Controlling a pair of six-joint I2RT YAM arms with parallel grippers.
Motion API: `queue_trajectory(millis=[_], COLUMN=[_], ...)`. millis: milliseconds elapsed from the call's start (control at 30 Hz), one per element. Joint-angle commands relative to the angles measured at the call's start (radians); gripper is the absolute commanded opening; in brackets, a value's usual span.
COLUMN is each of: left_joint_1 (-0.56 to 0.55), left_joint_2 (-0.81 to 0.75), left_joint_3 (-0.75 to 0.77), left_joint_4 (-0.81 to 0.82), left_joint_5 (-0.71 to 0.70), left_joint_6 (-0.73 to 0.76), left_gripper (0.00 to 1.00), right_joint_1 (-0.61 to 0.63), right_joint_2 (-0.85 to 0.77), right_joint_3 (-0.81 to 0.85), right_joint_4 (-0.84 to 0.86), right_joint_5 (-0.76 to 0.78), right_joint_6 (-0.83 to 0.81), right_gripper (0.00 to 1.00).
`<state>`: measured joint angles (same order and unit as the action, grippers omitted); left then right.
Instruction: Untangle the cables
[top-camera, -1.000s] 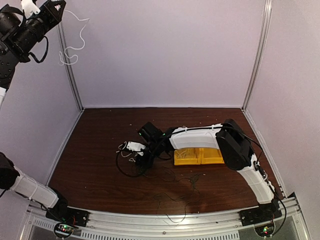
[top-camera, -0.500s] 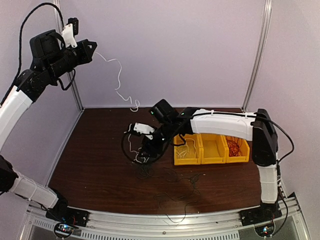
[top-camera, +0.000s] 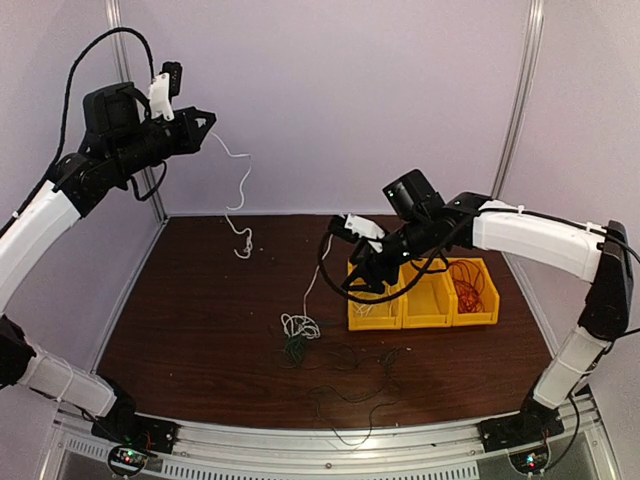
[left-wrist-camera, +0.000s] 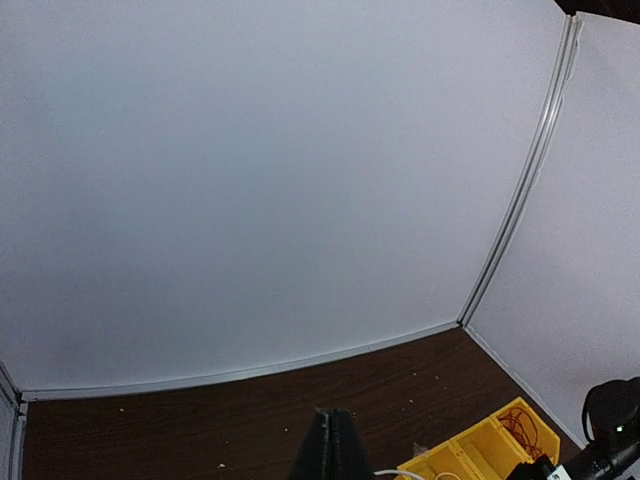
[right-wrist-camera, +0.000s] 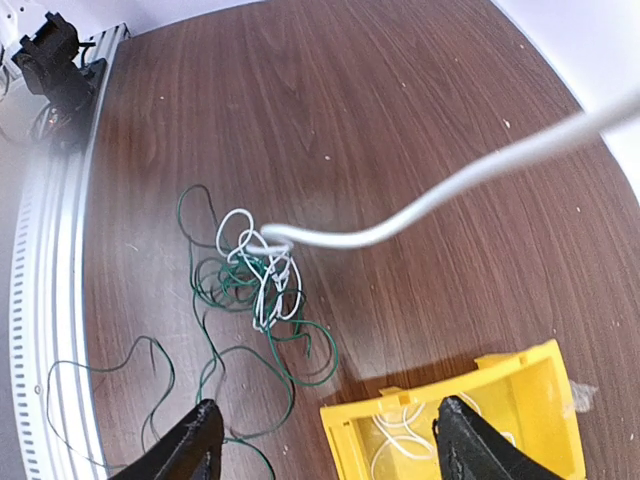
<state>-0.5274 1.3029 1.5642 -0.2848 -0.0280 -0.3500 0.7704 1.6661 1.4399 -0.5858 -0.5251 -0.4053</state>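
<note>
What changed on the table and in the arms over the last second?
The left gripper, shut on a white cable, swung down and right from the top corner. The right gripper, open, rose from the tangle and moved right, uncovering more of the yellow bins. The bins and loose dark cables stayed put.

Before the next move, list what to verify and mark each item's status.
1. Left gripper shut on the white cable: ok.
2. That cable hangs apart from the tangle on the table: ok.
3. Right gripper open, nothing between its fingers: ok.
4. Second white cable freed from the tangle: not ok, its lower end runs into the knot.
5. What carries the second white cable's upper end: cannot tell.
</note>
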Motion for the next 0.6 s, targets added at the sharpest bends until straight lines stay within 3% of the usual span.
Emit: queue_trajectory(millis=[0,67,133,200,233,267,467,567], left_joint_1=[-0.002,-0.002,-0.002,-0.002,-0.002,-0.002,-0.002,-0.002], left_joint_2=[0.014,0.022,0.027,0.020,0.012,0.004,-0.050,-0.074], left_joint_3=[-0.004,0.005,0.012,0.013,0.014,0.016,0.031,0.009], left_joint_4=[0.060,0.060,0.062,0.070,0.072,0.072,0.040,0.036], left_joint_5=[0.052,0.064,0.063,0.046,0.044,0.008,-0.010,-0.016], left_joint_6=[-0.003,-0.004,-0.004,-0.003,-0.001,0.001,0.011,0.012], left_gripper=[0.00,0.00,0.00,0.00,0.00,0.00,0.00,0.00], right_joint_1=[-0.020,0.028,0.142,0.233,0.262,0.281,0.345,0.350], right_joint_2=[-0.083,-0.068,0.003,0.133,0.185,0.213,0.219,0.226], right_joint_3=[-0.029,-0.053,-0.041,0.042,0.064,0.054,-0.002,0.067], right_joint_4=[-0.042,-0.033,-0.082,-0.261,-0.338,-0.331,-0.207,-0.307], right_joint_5=[-0.073,-0.078,0.015,-0.105,-0.160,-0.178,0.240,0.423], right_joint_6=[-0.058,-0.038,-0.051,-0.138,-0.163,-0.159,-0.109,-0.144], right_gripper=[0.77,0.86,0.86,0.83,0.87,0.98,1.00,1.00])
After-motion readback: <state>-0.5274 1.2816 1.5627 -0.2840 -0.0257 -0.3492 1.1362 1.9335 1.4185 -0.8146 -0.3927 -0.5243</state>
